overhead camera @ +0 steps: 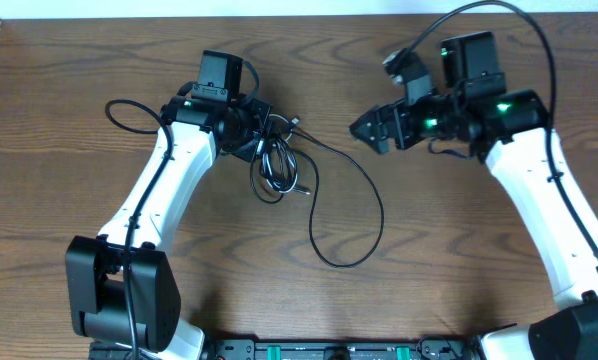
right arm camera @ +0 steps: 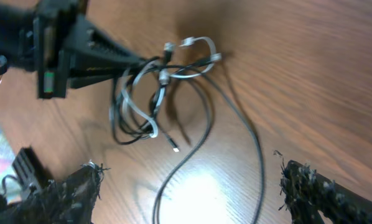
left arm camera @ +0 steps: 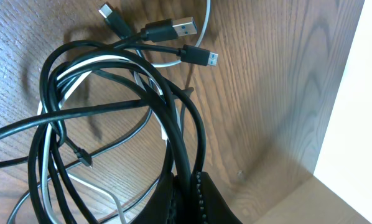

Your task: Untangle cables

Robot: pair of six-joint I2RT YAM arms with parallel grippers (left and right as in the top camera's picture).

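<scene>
No text, label, brand, number or sign legible in any view.

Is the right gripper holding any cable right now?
No, the right gripper hangs open above the table, gripping none of the cables.
</scene>
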